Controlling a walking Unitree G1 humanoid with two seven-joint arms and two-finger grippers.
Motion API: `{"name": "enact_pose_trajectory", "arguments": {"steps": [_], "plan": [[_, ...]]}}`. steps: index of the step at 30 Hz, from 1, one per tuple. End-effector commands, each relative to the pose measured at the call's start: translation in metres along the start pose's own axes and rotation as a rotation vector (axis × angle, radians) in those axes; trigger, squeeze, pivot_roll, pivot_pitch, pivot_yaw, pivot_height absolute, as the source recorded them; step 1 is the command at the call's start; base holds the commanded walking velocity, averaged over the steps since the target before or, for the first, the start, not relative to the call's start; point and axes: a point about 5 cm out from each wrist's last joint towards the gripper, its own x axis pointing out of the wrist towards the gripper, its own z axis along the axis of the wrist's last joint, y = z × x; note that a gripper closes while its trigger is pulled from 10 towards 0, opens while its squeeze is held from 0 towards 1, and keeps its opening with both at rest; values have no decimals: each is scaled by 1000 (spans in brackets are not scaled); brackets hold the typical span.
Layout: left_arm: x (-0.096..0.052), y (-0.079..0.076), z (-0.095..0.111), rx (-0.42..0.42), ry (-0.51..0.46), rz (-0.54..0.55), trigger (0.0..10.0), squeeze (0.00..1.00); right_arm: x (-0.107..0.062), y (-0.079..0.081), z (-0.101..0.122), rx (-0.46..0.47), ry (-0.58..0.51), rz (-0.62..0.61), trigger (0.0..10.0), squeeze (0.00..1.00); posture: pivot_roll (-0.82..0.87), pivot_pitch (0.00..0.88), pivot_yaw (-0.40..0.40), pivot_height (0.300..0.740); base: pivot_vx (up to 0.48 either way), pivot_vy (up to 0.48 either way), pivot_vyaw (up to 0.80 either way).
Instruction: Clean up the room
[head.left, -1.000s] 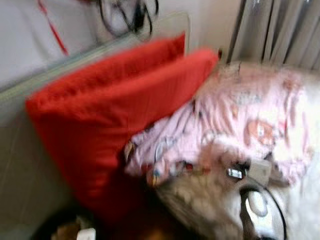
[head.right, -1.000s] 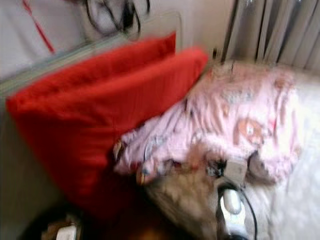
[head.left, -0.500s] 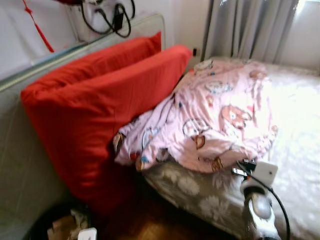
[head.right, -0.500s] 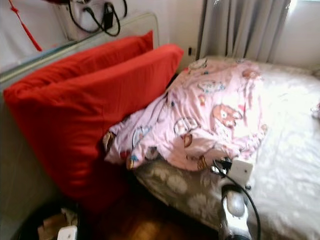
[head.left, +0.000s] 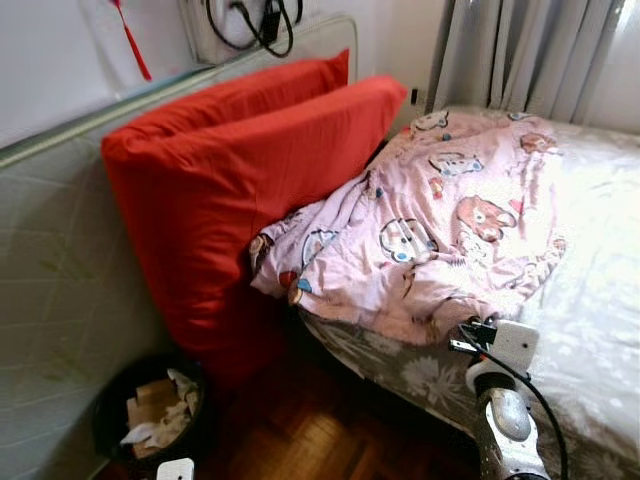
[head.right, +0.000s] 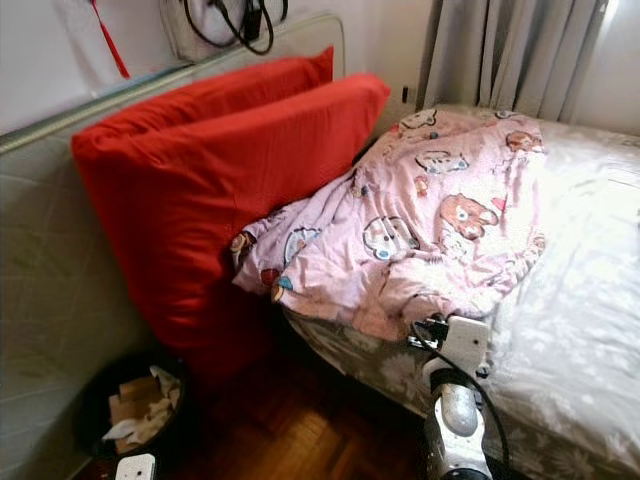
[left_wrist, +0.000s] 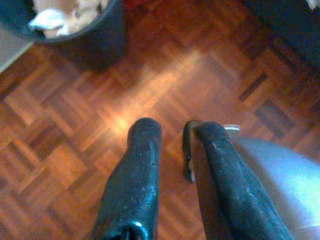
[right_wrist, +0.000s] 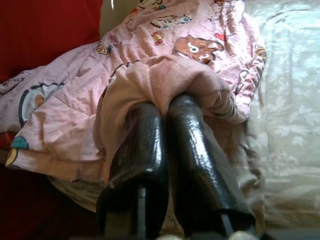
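A crumpled pink blanket (head.left: 440, 230) with cartoon prints lies across the head of the bed, running up against a big folded red cushion (head.left: 250, 170). My right gripper (right_wrist: 167, 102) is at the blanket's near edge by the bed's side. Its fingers are pressed together with a fold of pink cloth bunched over the tips. From the head camera, that wrist (head.left: 500, 345) sits at the blanket's lower hem. My left gripper (left_wrist: 172, 130) hangs over the wood floor, slightly open and holding nothing.
A black waste bin (head.left: 150, 410) full of paper scraps stands on the parquet floor (head.left: 320, 440) below the cushion, beside the padded headboard (head.left: 60, 250). White patterned sheet (head.left: 600, 300) covers the bed's right part. Grey curtains (head.left: 540, 50) hang behind.
The camera has swung and the blur has cleared, bringing the bin into fuller view. My right wrist now sits against the blanket's hem.
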Motion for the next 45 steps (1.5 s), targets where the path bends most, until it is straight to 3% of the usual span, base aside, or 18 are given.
{"name": "enact_pose_trajectory", "arguments": {"steps": [1, 12, 19, 30, 33, 45], "plan": [[0, 1, -1, 13, 11, -3, 10000, 0, 2, 1, 8, -22, -45, 19, 10000, 0, 55, 0, 66, 740, 0, 0, 0], [-1, 0, -2, 33, 15, -15, 10000, 0, 0, -1, 11, -40, -76, 6, 10000, 0, 58, 0, 63, 740, 0, 0, 0], [-1, -1, -2, 42, 13, -21, 10000, 0, -7, -6, -5, -83, 20, -6, 10000, 0, 58, 0, 62, 740, 0, 0, 0], [-1, -5, -6, 67, 36, -40, 10000, 0, -22, -21, -42, -176, 285, -49, 10000, 0, 58, 0, 60, 740, 0, 0, 0], [-1, -7, -7, 71, 42, -44, 10000, 0, -33, -23, -62, -233, 433, -36, 10000, 0, 58, 0, 60, 740, 0, 0, 0], [0, -10, -8, 79, 49, -51, 10000, 0, -59, -29, -93, -296, 651, -7, 10000, 0, 60, 0, 61, 740, 0, 0, 0]]}}
